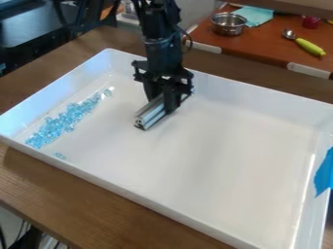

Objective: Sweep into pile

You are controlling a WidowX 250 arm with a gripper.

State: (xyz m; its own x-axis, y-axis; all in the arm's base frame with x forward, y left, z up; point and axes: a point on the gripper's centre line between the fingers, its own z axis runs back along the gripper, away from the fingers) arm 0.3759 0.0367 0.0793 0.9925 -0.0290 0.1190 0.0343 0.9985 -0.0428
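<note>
One gripper (162, 99) hanging down, gripping metal bar (152, 115)

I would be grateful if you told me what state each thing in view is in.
Pincer: closed on the metal bar.
Metal bar: gripped, slanting.
Blue beads: loose band, a few strays apart.
White tray: upright, holding beads.
Metal pot: upright, uncovered.
Spoon: lying down.
Blue tape: stuck on the tray.
</note>
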